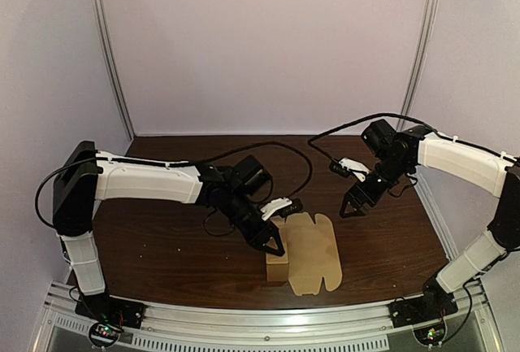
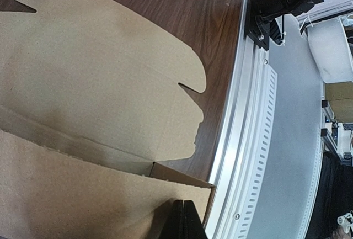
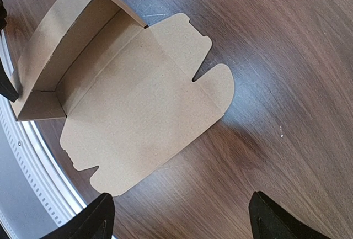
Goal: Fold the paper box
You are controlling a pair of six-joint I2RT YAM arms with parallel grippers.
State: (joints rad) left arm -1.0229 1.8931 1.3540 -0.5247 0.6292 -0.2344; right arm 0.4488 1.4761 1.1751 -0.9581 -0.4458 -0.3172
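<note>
The brown paper box [image 1: 305, 262] lies near the table's front edge. Its body [image 1: 278, 268] has upright walls, and the wide lid flap [image 1: 315, 256] lies flat to the right of it. My left gripper [image 1: 277, 247] is shut, its tips down against the body's left wall. In the left wrist view the closed gripper [image 2: 185, 217] rests against a cardboard wall [image 2: 83, 195], with the flat lid [image 2: 99, 73] beyond. My right gripper [image 1: 351, 206] hovers open, to the right of the box and apart from it. Its wrist view shows the box [image 3: 138, 101] ahead of the spread gripper [image 3: 182, 219], with bare table between the fingers.
A silver slotted rail [image 1: 268, 319] runs along the near table edge just in front of the box, and appears again as the rail [image 2: 248, 139] in the left wrist view. A black arm mount [image 2: 276, 1] sits on it. Enclosure walls stand behind and on both sides.
</note>
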